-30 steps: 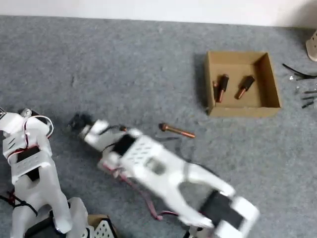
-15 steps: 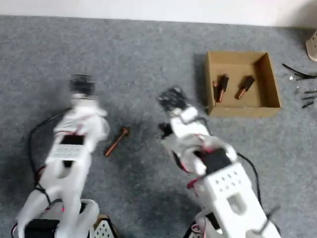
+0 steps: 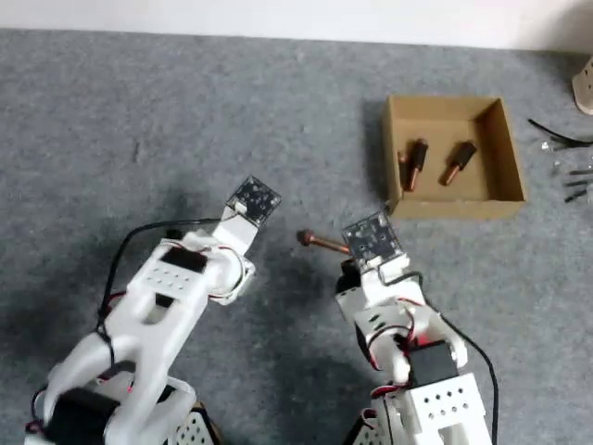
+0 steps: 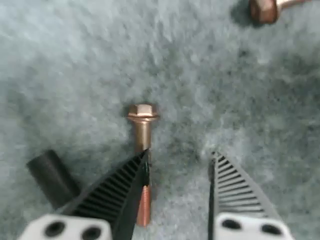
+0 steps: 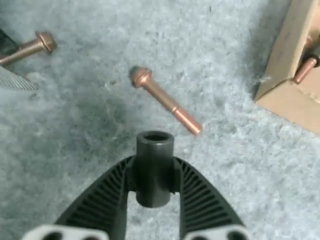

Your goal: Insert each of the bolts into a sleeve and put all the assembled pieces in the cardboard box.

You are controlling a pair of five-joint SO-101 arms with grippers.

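Grey carpet-like fabric covers the tabletop [image 3: 111,111] in the high view. An open brown cardboard box [image 3: 454,209] sits in the upper right of the frame. Two assembled pieces, copper bolts seated in black sleeves [image 3: 414,165] [image 3: 457,162], lie side by side on its floor. The white left arm [image 3: 167,287] comes up from the lower left and the white right arm [image 3: 408,324] from the lower right, their wrists near the middle of the frame. Between the wrists lies the first bolt [image 3: 326,244], a loose copper-coloured hex-head bolt.

In the left wrist view, the left pincer [image 4: 178,159] is spread with nothing between its jaws. The second bolt [image 4: 142,131], also copper with a hex head, lies flat on the fabric. Its shank is partly hidden behind one black ribbed finger [image 4: 125,185]. A loose sleeve [image 4: 50,175], a short black cylinder, lies just beside that finger on its outer side. The head of the first bolt [image 4: 262,9] shows farther off.

In the right wrist view, the right pincer [image 5: 155,175] pinches the gripped sleeve [image 5: 155,150], a black tube with its open mouth facing away from the wrist. The first bolt [image 5: 165,100] lies at a slant just beyond that mouth, apart from it. The second bolt [image 5: 30,47] lies farther away. A corner of the cardboard box [image 5: 290,85] stands off to one side.
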